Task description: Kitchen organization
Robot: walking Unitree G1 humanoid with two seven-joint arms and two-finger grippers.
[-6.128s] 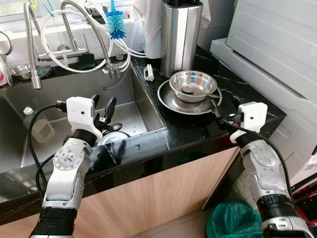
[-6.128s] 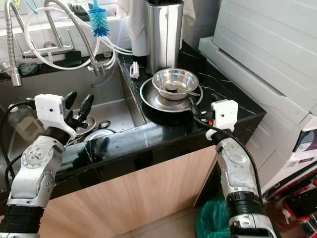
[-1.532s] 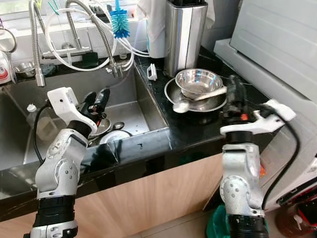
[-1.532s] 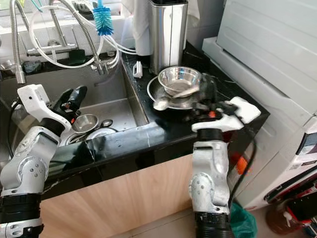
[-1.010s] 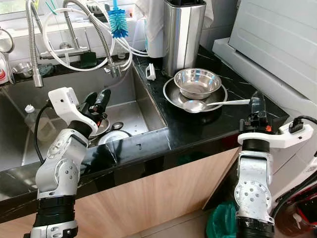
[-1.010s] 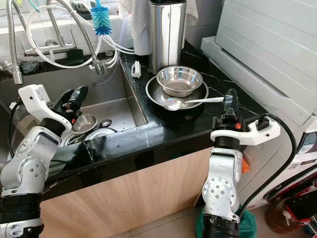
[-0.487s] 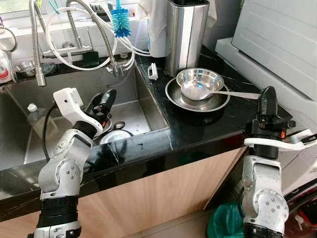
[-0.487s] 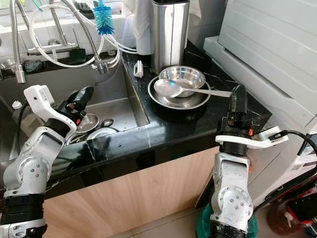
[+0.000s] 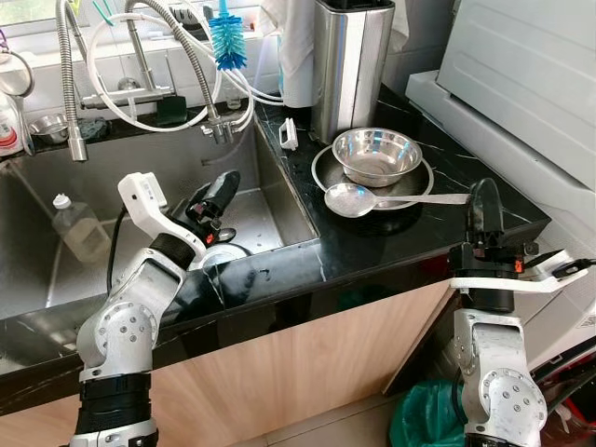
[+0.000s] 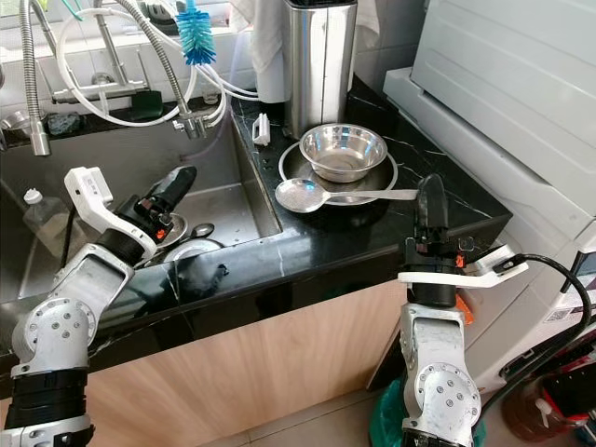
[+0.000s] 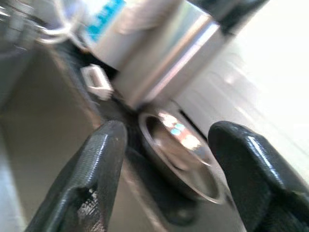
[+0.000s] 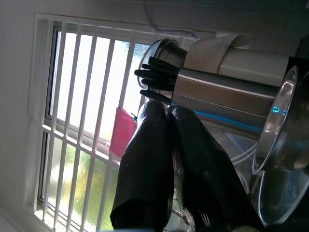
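Stainless steel ladle (image 9: 352, 198) is held in the air above the black marble counter (image 9: 372, 247), its bowl hovering above the front rim of a steel plate (image 9: 416, 189), its long handle running toward the right gripper (image 9: 484, 207). Right gripper is standing upright at the counter's right end, fingers (image 12: 145, 164) pressed together on the handle's tip (a thin metal strip shows between them in the right wrist view). Steel bowl (image 9: 375, 155) is sitting on the plate. Tall steel canister (image 9: 346, 65) is standing behind, near the wall. Left gripper (image 9: 215, 196) is hovering over the sink (image 9: 261, 200), fingers (image 11: 96, 169) spread apart and holding nothing. Dishes (image 10: 191, 244) are resting in the sink bottom below it. Blue bottle brush (image 9: 224, 45) is hanging among the white hoses by the tap.
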